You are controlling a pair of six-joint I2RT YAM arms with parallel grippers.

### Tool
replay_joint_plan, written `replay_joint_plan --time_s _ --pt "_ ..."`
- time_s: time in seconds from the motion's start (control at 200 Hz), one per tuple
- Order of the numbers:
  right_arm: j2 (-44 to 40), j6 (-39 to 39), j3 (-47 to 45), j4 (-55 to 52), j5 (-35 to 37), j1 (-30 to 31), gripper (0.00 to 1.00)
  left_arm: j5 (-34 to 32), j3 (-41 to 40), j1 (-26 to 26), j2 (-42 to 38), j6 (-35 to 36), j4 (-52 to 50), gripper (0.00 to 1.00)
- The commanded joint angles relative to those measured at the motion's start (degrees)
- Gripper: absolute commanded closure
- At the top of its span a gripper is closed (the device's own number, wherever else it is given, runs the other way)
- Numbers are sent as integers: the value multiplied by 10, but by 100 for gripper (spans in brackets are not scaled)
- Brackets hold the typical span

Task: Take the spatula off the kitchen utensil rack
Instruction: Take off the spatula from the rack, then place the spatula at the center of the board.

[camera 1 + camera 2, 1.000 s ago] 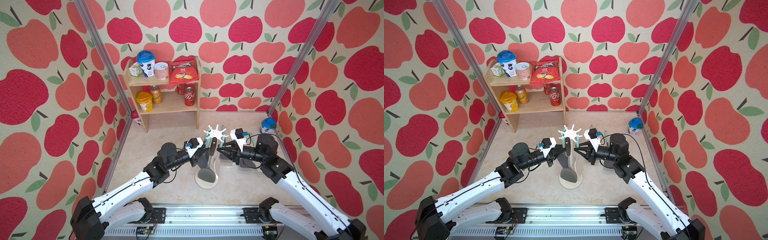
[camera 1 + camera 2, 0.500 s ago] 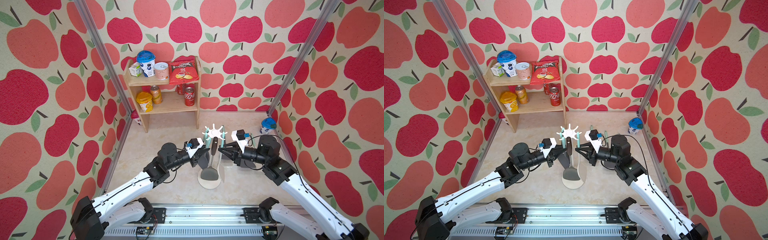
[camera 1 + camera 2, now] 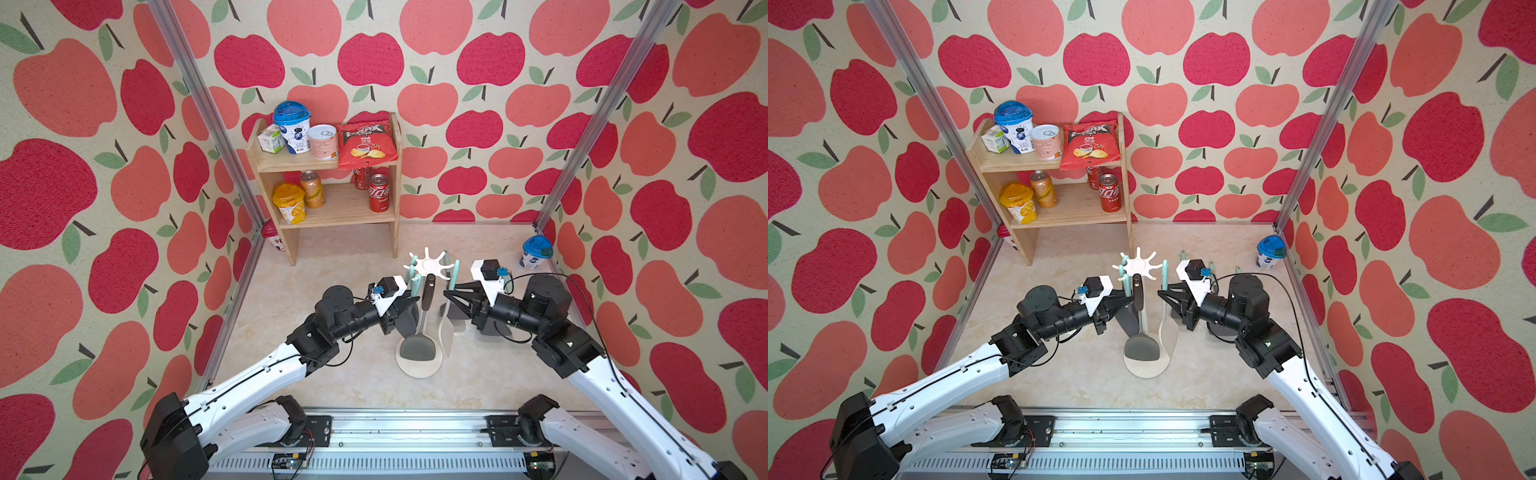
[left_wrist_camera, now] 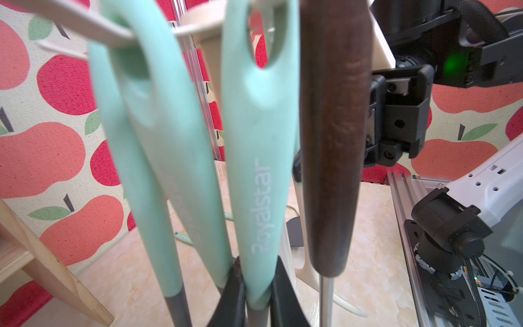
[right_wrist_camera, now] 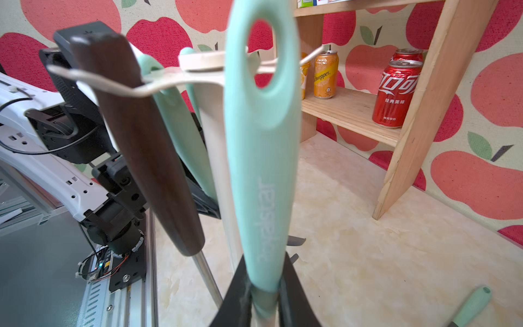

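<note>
Since a second ago, a small slide of the rack base toward the right arm, then the right gripper drawing away. Slightly tighter closing of the right gripper, now clamped on the mint handle of the spatula. Left gripper pressed shut on a neighbour tool. At the rack top, loop level with its prong; cannot tell whether hooked. Probably grip done, unclear whether lift begun. Next, draw the spatula away without dragging the rack.
</note>
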Motion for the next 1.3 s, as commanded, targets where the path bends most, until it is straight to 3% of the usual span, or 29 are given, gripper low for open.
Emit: replay_joint_plan --time_s 0.0,0.66,1.296 --pt "-17 -1 -1 20 40 -1 97 -7 -18 3 13 4 -76 100" --pt "8 17 12 5 147 -18 100 -7 -20 3 11 5 -76 100" --pt "98 63 67 20 148 -61 100 -10 -24 3 5 4 -78 100"
